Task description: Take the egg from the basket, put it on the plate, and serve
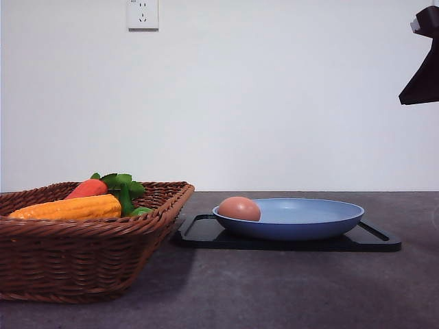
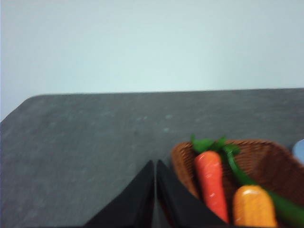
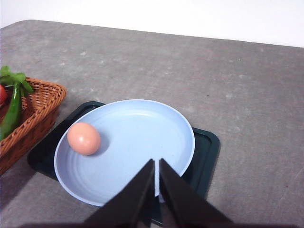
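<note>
Your front view: low, near table level, facing far wall; basket close at left, plate mid-distance. Your left wrist view: looks down across table, basket corner near. Your right wrist view: high, angled down over plate. All three share basket; front and right wrist share plate.

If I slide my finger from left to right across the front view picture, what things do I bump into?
corn cob → carrot → egg → plate → right gripper, up high at the edge. The corn and carrot lie in the basket; the egg rests in the plate.
</note>
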You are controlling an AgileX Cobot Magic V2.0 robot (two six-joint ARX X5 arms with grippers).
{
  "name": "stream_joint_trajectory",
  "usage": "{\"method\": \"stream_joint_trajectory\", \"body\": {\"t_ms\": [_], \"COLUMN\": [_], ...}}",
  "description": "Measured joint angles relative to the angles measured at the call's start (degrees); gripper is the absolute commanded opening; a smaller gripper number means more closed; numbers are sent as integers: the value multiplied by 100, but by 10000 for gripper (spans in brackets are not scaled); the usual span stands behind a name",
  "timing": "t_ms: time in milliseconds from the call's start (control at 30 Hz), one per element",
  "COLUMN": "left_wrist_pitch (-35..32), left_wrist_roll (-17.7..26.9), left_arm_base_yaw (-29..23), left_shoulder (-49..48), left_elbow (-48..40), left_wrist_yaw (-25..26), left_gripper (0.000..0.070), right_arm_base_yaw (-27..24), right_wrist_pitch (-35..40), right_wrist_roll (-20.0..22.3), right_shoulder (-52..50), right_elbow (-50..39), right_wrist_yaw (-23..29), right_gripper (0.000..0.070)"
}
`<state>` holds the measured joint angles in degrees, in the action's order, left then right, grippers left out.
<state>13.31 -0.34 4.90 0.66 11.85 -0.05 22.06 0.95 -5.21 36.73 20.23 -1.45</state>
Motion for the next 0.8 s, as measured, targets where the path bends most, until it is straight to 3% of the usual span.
{"method": "stream_joint_trajectory", "body": {"t_ms": [333,800], "left_wrist_pitch": [-63,-301], "left_wrist_roll": [-27,-203], "left_arm_base_yaw": [-91,-91], "left_shoulder": [-38,-41], "left_elbow": [-896,-1009], "left_wrist_yaw": [86,107], "left_gripper": [0,0], "right_arm_base_yaw": [0,0], "right_wrist_pitch": [9,11], "right_wrist_roll": [-15,-17], "right_shoulder": [0,0], "right_elbow": [0,0], "right_wrist_yaw": [-2,-2], "right_gripper": [0,0]}}
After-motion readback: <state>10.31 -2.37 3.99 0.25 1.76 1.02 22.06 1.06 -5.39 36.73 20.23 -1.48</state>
